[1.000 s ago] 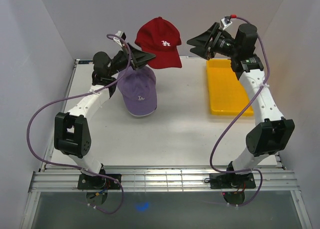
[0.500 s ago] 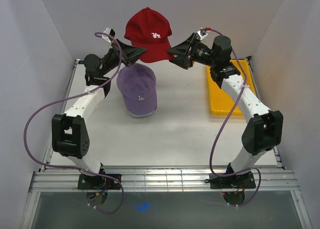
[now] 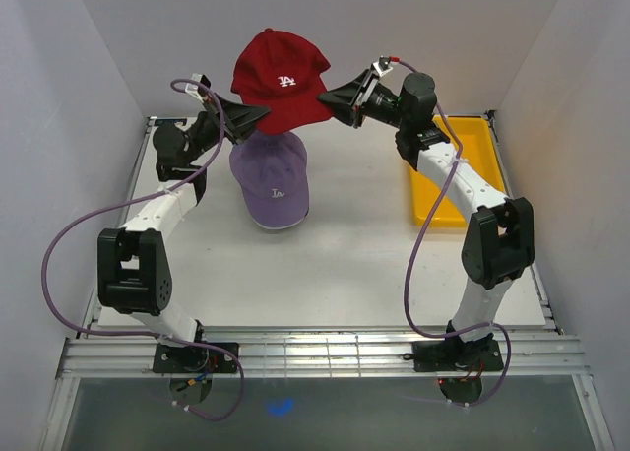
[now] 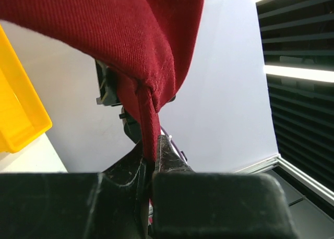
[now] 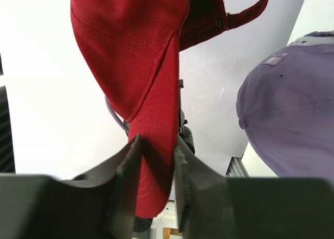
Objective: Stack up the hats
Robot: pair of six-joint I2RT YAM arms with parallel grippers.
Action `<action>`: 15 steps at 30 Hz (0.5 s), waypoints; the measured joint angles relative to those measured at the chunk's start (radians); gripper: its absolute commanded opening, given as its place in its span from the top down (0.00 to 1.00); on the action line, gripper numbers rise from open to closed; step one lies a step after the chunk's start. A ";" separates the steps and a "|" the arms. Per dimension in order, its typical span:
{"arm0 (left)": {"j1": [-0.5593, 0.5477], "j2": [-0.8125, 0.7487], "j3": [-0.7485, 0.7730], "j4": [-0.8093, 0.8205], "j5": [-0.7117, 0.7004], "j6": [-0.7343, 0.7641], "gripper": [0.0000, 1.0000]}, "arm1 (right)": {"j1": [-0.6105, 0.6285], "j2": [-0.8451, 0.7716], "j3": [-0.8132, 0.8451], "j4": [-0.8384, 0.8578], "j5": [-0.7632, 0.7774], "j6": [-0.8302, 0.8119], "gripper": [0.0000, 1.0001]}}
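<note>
A dark red hat (image 3: 279,77) with a white logo hangs in the air above the back of the table. My left gripper (image 3: 258,116) is shut on the left edge of the hat's brim, which the left wrist view shows as a red strip (image 4: 147,119) pinched between the fingers (image 4: 152,145). My right gripper (image 3: 325,96) comes in from the right, and its jaws (image 5: 156,142) are closing on the red brim (image 5: 154,166). A lavender hat (image 3: 271,180) sits upright on the table just below the red one and also shows in the right wrist view (image 5: 292,108).
A yellow tray (image 3: 474,146) lies at the back right of the table, partly behind my right arm, with one corner in the left wrist view (image 4: 15,114). White walls enclose the table on three sides. Purple cables loop off both arms.
The red hat has moved left with my left gripper. My right gripper swung in from above the yellow tray and is closing on the hat's brim.
</note>
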 measured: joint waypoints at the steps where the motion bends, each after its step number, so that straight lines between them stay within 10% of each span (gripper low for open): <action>1: 0.008 -0.003 -0.005 0.004 0.004 -0.003 1.00 | 0.002 0.003 0.006 0.005 0.002 0.006 0.77; 15: 0.105 -0.084 -0.150 0.023 0.061 -0.005 1.00 | 0.065 0.060 0.022 0.016 -0.011 -0.022 0.89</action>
